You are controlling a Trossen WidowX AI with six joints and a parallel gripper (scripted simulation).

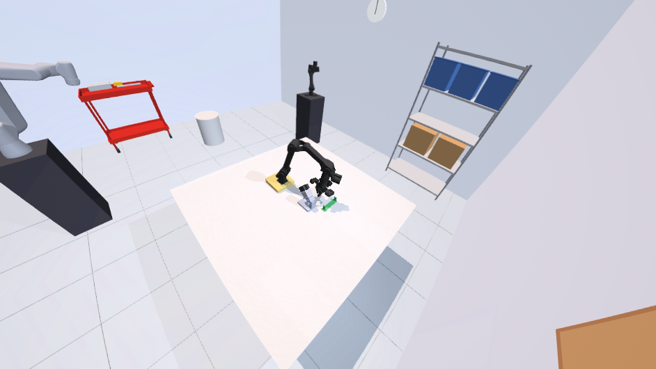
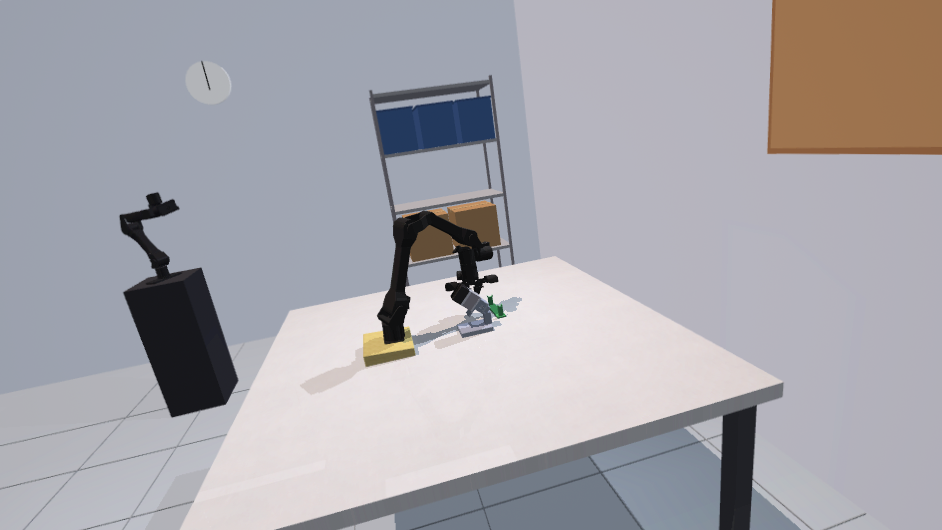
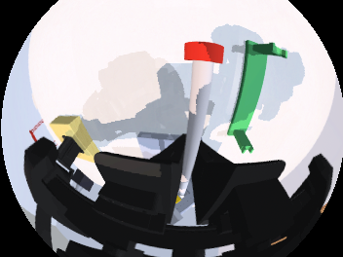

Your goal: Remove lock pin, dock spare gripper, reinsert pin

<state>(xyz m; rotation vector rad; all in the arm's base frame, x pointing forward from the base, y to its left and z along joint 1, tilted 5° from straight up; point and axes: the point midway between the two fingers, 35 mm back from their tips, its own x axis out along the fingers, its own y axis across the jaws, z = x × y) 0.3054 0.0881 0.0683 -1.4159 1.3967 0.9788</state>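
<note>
My gripper (image 3: pixel 187 138) (image 1: pixel 321 186) (image 2: pixel 471 284) is shut on the lock pin (image 3: pixel 195 120), a grey rod with a red head (image 3: pixel 205 51) that points away from the fingers in the wrist view. The pale grey mount (image 1: pixel 306 205) (image 2: pixel 475 327) sits on the white table (image 1: pixel 284 266) (image 2: pixel 526 395). The spare gripper (image 1: pixel 304 189) (image 2: pixel 468 300), dark with a grey body, stands tilted on the mount. My gripper hangs low, close beside the spare gripper. The socket's holes are hidden behind my fingers.
A green cradle (image 1: pixel 329 204) (image 2: pixel 496 309) (image 3: pixel 249 90) lies on the table just beyond the mount. The arm's yellow base plate (image 1: pixel 278 183) (image 2: pixel 387 347) (image 3: pixel 70 131) sits to the left. A shelf rack (image 1: pixel 454 119) and a black pedestal (image 1: pixel 310 117) stand off the table.
</note>
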